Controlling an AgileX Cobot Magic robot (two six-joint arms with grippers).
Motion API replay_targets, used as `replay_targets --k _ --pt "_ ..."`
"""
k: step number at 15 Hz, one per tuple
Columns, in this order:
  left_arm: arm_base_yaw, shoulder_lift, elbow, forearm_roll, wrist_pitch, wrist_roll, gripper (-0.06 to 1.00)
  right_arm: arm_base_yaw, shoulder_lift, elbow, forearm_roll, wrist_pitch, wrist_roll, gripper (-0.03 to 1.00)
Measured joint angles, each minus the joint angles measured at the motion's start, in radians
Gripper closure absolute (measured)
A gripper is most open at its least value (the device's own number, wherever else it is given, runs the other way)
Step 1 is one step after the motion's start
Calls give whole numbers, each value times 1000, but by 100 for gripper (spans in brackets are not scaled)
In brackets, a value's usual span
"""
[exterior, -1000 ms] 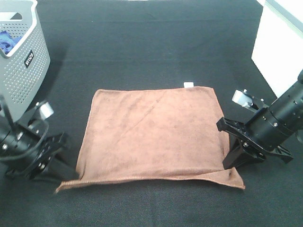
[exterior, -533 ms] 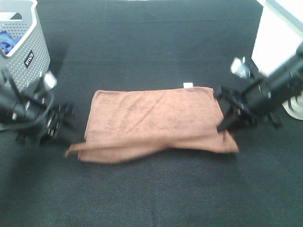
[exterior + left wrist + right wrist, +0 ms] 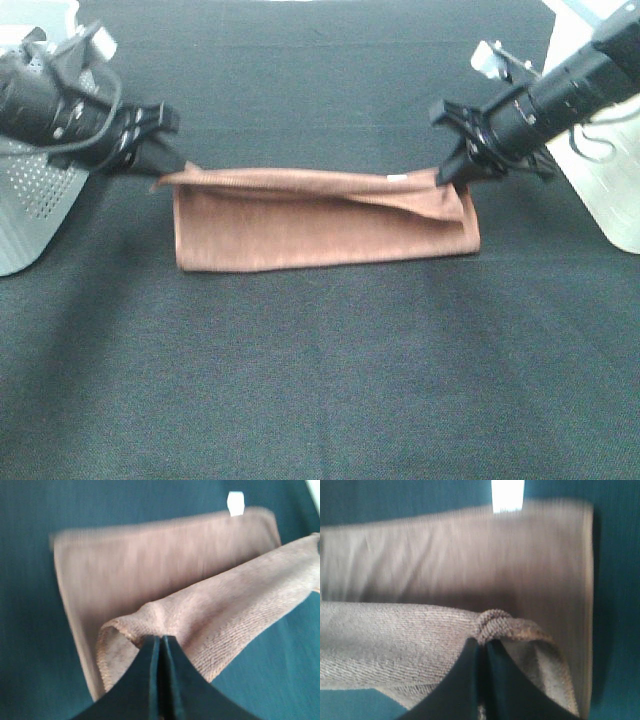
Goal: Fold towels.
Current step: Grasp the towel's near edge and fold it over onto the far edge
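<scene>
First fold underway: left end effector [image 3: 165,172] and right end effector [image 3: 450,172] each pinch a towel [image 3: 320,228] corner tight. Next I'd guess lower, line up edges, release.

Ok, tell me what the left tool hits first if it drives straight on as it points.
Likely the towel: its flat lower layer beyond the corner the left tool grips. Depth unclear.

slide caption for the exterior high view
Left gripper and right gripper pinch corners of a reddish-brown microfibre towel doubled over itself

A grey basket [image 3: 30,215] and white box [image 3: 612,190] flank the black mat [image 3: 320,380].
</scene>
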Motion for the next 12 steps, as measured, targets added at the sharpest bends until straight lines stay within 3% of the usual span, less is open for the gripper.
replay_targets --k 4,9,10,12 --pt "0 141 -98 1 -25 24 94 0 137 -170 -16 -10 9 97" --pt "-17 253 -164 -2 -36 28 94 0 197 -177 -36 -78 31 96" --pt "-32 269 -169 -2 -46 28 91 0 205 -177 -40 -82 35 92" --pt "-59 272 -170 -5 -74 29 65 0 208 -181 -47 -87 49 63"
